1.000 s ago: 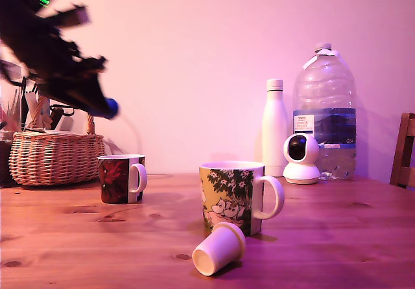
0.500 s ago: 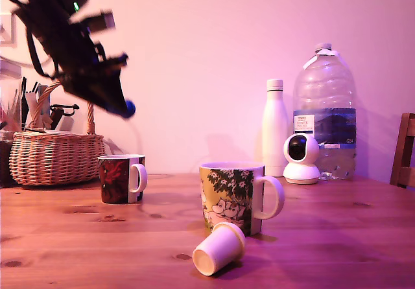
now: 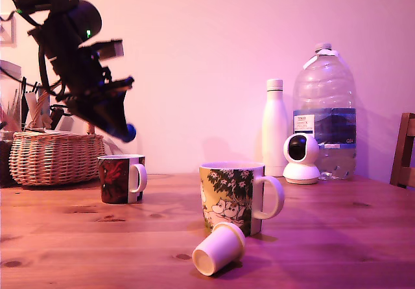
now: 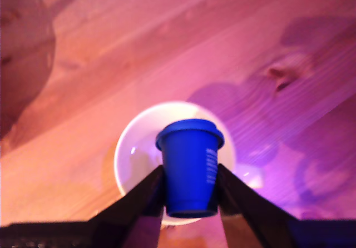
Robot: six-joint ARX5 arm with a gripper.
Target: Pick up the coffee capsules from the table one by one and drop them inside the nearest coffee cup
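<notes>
Capsules first: we count two, a blue capsule [image 4: 189, 167] pinched between the gripper's [image 3: 124, 132] jaws, and a cream capsule [image 3: 218, 249] lying on its side on the table [image 3: 337, 237], touching the front of the big illustrated mug [image 3: 235, 196].

Over the last second the arm has swung in from the exterior view's left and come lower. The blue tip, which was up near the basket [image 3: 55, 156], now hangs just above the dark red cup [image 3: 120, 178]. Wrist view agrees: the cup's white inside [image 4: 136, 153] sits right behind the held capsule, roughly centred.

We judge the carry is about done and the drop is next; opening the jaws here should land it inside. Lateral alignment looks fine in the wrist view, while height above the rim is hard to judge.

Other counts:
- mugs: two, the red one and the illustrated one
- bottles: two, a white flask [image 3: 274, 127] and a large clear water jug [image 3: 323, 111]
- one small white camera [image 3: 301, 158] in front of the jug
- one wicker basket with utensils
- part of a chair [image 3: 405, 151] at the exterior view's right edge

Cream capsule untouched, so one of two is in hand and none are in a cup yet.
</notes>
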